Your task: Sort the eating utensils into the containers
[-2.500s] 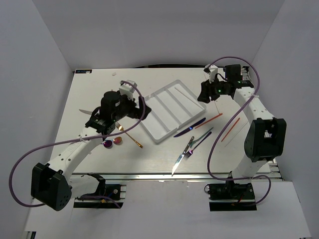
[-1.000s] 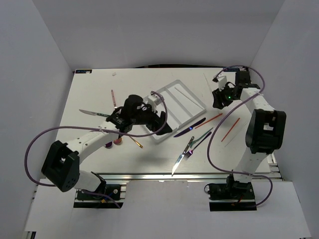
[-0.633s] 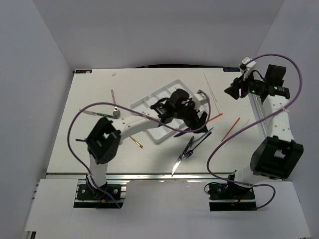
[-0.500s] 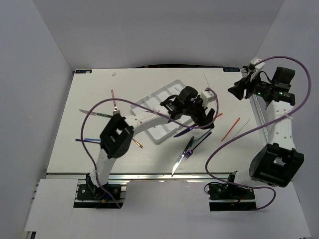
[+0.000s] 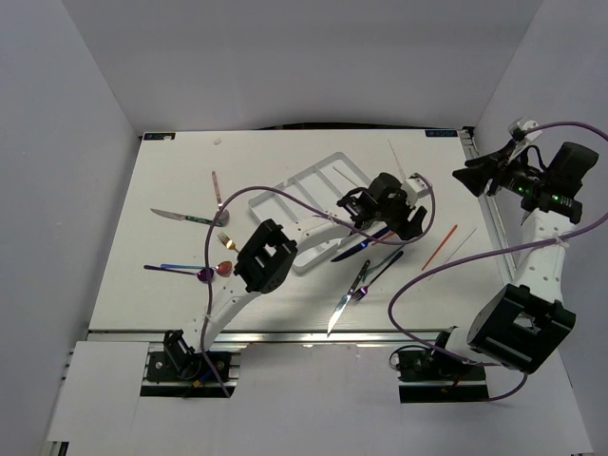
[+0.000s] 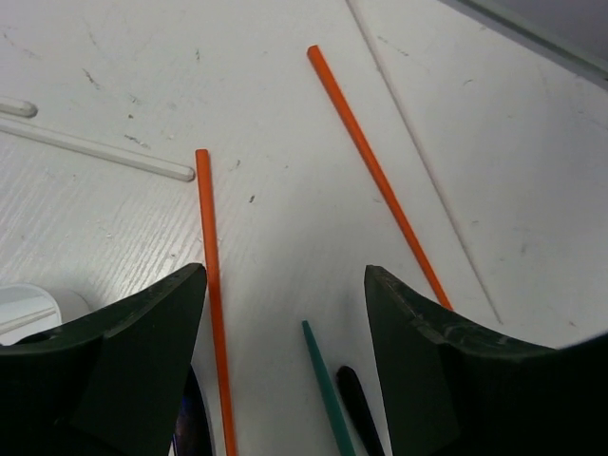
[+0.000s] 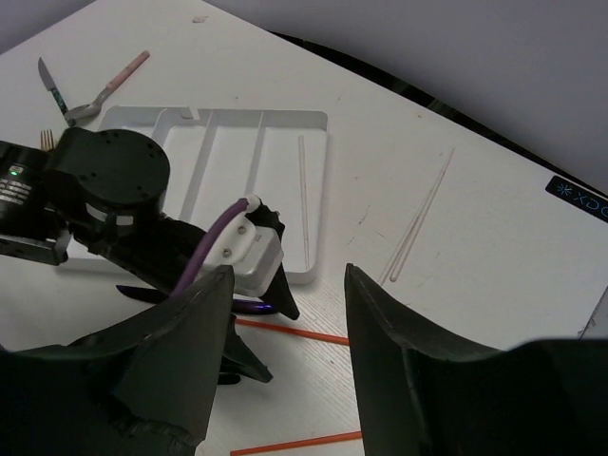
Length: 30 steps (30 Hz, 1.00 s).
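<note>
Silver knife (image 5: 174, 216), gold fork (image 5: 225, 239), red-bowled spoon (image 5: 224, 268) loose by left edge | white tray (image 5: 315, 182) mid-counter | purple-blue knife (image 5: 353, 251), forks (image 5: 366, 277) nearer front edge | left gripper (image 6: 283, 275) wide open, empty, over two orange chopsticks (image 6: 378, 171) right of tray | right gripper (image 7: 287, 275) spread open, empty, raised at far right corner

**White cutlery tray** (image 5: 316, 187): long parallel compartments, lying flat just behind the left gripper (image 5: 407, 221). One pale chopstick (image 7: 303, 204) rests in an outer compartment.

**Orange chopsticks:** one (image 6: 215, 294) runs along the inner edge of one finger. The other (image 6: 378, 171) slants ahead of the opposite finger, and the two are apart.

**Between the fingers:** a teal handle (image 6: 326, 394) and a dark handle (image 6: 353, 404), possibly forks.

**Purple-blue knife** (image 5: 353, 251): just beside the gripper, on the table.

**Silver-bladed knife** (image 5: 340, 309): nearer the arm bases.

**Well apart from the gripper:** gold fork (image 5: 224, 238) and red-bowled spoon (image 5: 225, 269).
</note>
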Available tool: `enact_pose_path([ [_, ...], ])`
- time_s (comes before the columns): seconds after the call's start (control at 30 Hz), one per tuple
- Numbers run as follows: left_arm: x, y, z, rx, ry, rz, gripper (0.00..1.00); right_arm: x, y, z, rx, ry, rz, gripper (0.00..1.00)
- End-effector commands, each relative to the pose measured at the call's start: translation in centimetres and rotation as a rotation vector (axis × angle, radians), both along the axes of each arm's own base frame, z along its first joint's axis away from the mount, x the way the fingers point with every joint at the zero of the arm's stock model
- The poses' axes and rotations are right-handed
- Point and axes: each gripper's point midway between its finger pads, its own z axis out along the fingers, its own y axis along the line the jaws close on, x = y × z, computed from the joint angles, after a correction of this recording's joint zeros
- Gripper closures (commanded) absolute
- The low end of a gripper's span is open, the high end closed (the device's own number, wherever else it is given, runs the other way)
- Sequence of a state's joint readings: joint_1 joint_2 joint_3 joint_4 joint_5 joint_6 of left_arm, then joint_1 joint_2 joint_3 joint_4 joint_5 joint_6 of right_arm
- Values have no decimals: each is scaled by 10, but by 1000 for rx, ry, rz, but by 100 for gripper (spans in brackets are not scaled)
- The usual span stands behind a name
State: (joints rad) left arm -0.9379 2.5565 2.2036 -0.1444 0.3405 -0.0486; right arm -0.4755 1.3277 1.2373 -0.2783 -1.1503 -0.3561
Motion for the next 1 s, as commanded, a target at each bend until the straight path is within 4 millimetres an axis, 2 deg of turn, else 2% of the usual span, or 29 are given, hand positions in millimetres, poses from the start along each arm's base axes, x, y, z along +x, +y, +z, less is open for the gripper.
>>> enact_pose_path([
  [0.0, 15, -12, 39, -68, -105, 39, 22, -8, 3, 13, 15, -49, 33, 43],
  [0.03, 18, -12, 30, -55, -113, 43, 23, -8, 2, 13, 17, -48, 34, 44],
  [0.23, 28, -12, 16, -18, -154, 69, 28, -9, 3, 8, 26, -45, 47, 44],
  [0.27, 28, -11, 7, -1, -157, 68, 28, -9, 3, 8, 28, -44, 49, 44],
  [0.5, 25, -9, -17, 67, -178, 58, 35, -9, 4, 7, 32, -45, 50, 43],
  [0.7, 17, -7, -34, 129, -196, 50, 36, -9, 4, 7, 36, -42, 54, 44],
  [0.97, 17, -1, -57, 187, -197, 62, 39, -11, 3, 8, 45, -44, 58, 43],
])
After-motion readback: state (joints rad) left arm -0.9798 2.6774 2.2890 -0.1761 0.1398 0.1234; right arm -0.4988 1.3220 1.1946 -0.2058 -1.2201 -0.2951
